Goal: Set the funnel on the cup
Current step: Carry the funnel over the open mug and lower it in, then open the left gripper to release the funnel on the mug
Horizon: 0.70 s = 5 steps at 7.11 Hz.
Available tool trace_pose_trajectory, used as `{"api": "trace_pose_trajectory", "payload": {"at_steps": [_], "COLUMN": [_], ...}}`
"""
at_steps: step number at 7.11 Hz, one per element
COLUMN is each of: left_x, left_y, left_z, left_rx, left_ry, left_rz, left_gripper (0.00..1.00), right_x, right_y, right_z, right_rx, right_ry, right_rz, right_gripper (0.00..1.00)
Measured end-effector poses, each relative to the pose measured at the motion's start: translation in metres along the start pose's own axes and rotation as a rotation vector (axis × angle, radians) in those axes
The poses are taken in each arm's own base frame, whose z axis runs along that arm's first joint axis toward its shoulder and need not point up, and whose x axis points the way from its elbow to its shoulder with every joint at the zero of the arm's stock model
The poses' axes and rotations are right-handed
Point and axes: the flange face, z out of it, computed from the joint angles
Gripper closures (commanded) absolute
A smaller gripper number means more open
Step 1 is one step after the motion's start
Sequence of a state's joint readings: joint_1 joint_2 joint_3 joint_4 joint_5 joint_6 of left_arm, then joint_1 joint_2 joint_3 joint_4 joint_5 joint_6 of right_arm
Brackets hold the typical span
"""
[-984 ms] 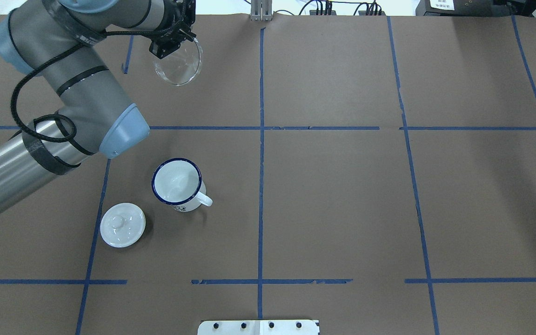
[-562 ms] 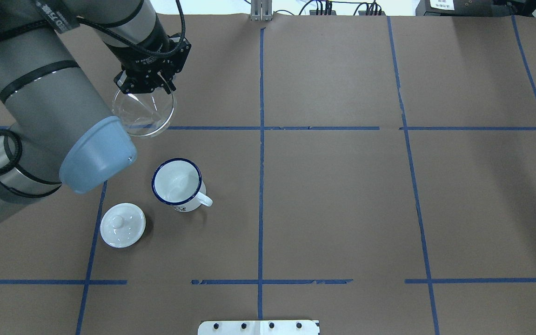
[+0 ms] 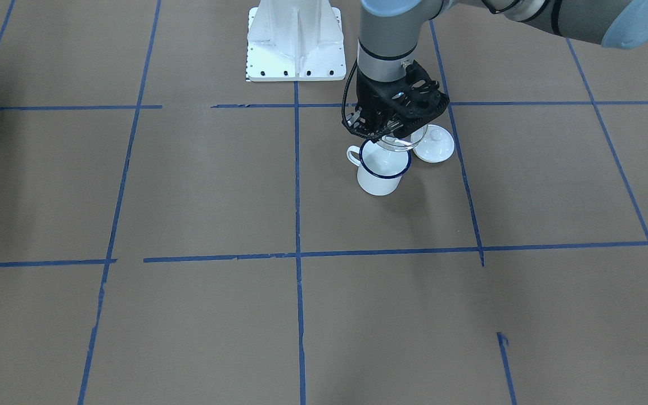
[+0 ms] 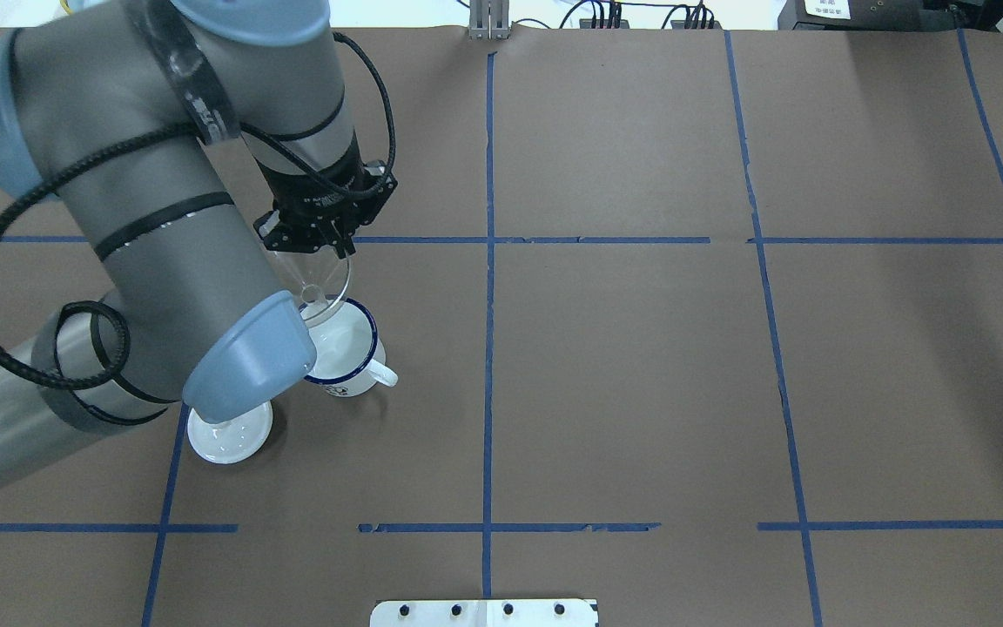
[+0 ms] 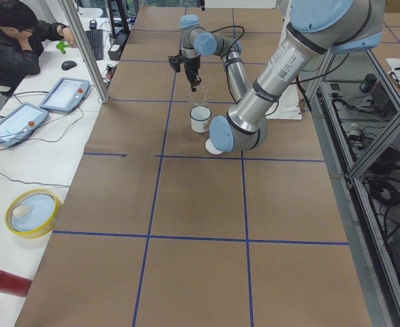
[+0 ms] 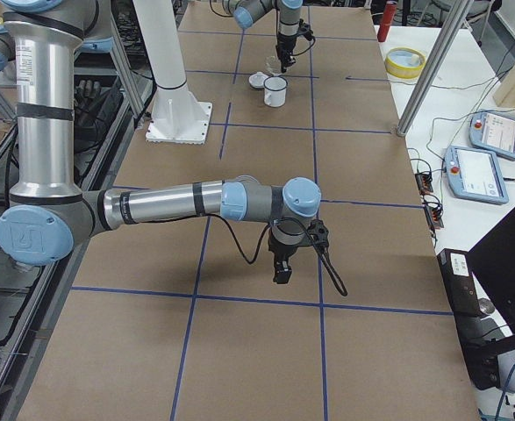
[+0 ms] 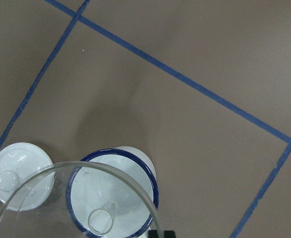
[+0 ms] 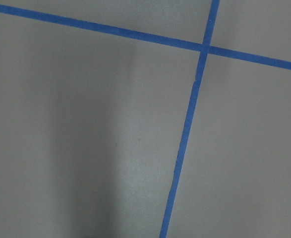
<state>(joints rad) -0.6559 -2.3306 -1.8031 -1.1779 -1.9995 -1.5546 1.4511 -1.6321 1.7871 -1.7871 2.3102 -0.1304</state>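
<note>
The left fingers (image 4: 338, 245) pinch the clear funnel (image 4: 324, 284), seemingly just above the cup (image 4: 354, 356); whether the right fingers (image 6: 281, 274) are open cannot be told.

The funnel (image 4: 327, 274) is clear, smooth and glossy — plastic or glass, hard to tell. The cup (image 4: 353, 344) looks like shiny white enamel with a dark blue rim. The lid (image 4: 232, 442) at its 8 o'clock gleams white. Matt brown paper covers the table (image 4: 641, 366).
</note>
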Motion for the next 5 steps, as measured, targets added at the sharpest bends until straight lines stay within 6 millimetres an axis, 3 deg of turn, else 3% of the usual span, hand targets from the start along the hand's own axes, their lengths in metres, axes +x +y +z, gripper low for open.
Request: {"api": "trace_pose_trajectory", "payload": {"at_steps": [2, 5], "left_x": [0.005, 0.008], "left_y": [-0.001, 0.007], "left_z": [0.034, 0.056], "left_rx": [0.006, -0.004], "left_ry": [-0.002, -0.009], "left_rz": [0.020, 0.039], "left_gripper": [1.00, 1.00], "right_x": [0.000, 0.000], "right_y": [0.000, 0.000], "right_z": [0.000, 0.000], "right_rx": [0.000, 0.000], "right_ry": [0.000, 0.000], "right_rz": [0.000, 0.000], "right_gripper": [0.00, 0.00]}}
